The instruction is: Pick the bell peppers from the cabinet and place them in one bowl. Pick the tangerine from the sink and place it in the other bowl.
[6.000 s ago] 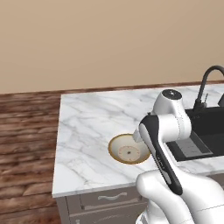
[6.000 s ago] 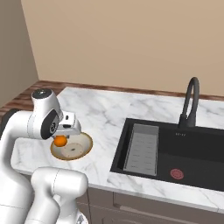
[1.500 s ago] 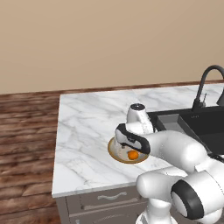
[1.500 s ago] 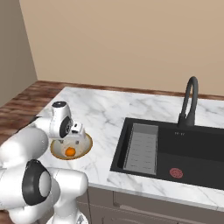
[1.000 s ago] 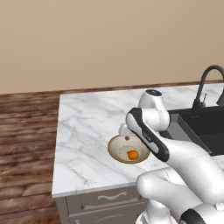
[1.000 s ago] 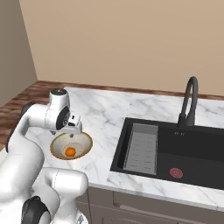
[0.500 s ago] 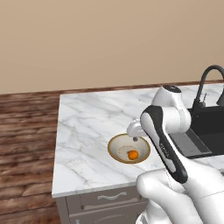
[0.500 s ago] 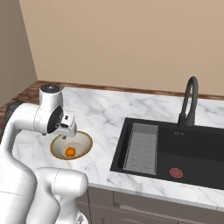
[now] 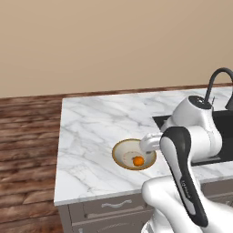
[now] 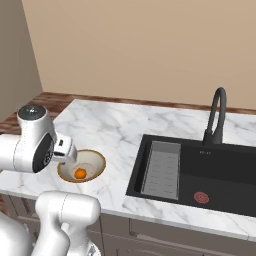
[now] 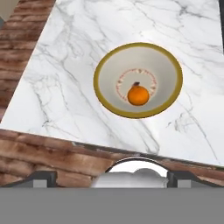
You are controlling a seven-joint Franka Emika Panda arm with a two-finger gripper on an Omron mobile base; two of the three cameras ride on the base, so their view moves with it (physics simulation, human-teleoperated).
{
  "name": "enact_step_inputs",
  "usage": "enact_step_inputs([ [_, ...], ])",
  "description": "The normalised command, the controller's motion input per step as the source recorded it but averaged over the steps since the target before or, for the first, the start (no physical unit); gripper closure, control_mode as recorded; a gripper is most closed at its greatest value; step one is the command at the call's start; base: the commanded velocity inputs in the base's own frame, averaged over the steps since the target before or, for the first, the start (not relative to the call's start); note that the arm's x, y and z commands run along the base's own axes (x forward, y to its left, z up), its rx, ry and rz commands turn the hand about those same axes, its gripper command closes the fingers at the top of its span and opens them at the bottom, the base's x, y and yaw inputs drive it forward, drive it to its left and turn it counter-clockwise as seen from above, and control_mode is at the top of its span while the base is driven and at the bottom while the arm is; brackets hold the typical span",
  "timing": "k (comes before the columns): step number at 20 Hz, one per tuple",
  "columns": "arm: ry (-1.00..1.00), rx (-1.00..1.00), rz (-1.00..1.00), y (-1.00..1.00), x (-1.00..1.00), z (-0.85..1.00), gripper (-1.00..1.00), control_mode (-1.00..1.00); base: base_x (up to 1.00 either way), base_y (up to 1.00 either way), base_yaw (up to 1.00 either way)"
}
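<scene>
The tangerine [image 11: 138, 95] lies loose at the bottom of the other bowl [image 11: 101, 65], a tan bowl with a pale inside, on the marble counter. From the sides, the tangerine [image 9: 138, 160] [image 10: 80, 173] sits low in that bowl [image 9: 119, 152] [image 10: 97, 162]. My gripper [image 11: 113, 177] hangs above the bowl's near side, open and holding nothing. The black sink [image 10: 225, 170] lies to the right of the bowl. The bell peppers, the cabinet and the one bowl are out of view.
A black gooseneck tap [image 10: 216, 117] stands behind the sink, with a grey rack [image 10: 162, 170] and a pinkish-red drain [image 10: 201, 197] inside. The counter's front edge [image 11: 65, 142] runs close below the bowl. Wood floor [image 9: 27, 136] lies beyond the counter's left end.
My hand has risen and drawn back from the bowl toward the counter's front edge. The tangerine has gone from my gripper into the bowl.
</scene>
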Motion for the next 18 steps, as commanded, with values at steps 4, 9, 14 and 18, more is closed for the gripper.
enact_step_inputs([
  [4,-0.18,-0.02,0.00,-0.05,-0.03,0.00,-1.00,-1.00,0.00,0.00,0.00],
  [9,-0.09,-0.07,0.00,-0.02,0.00,0.00,-1.00,-1.00,0.00,0.00,0.00],
  [14,-0.05,0.00,0.00,-0.02,-0.07,0.00,-1.00,-1.00,0.00,0.00,0.00],
  [18,-0.04,0.00,0.00,-0.19,-0.04,0.00,-1.00,-1.00,0.00,0.00,0.00],
])
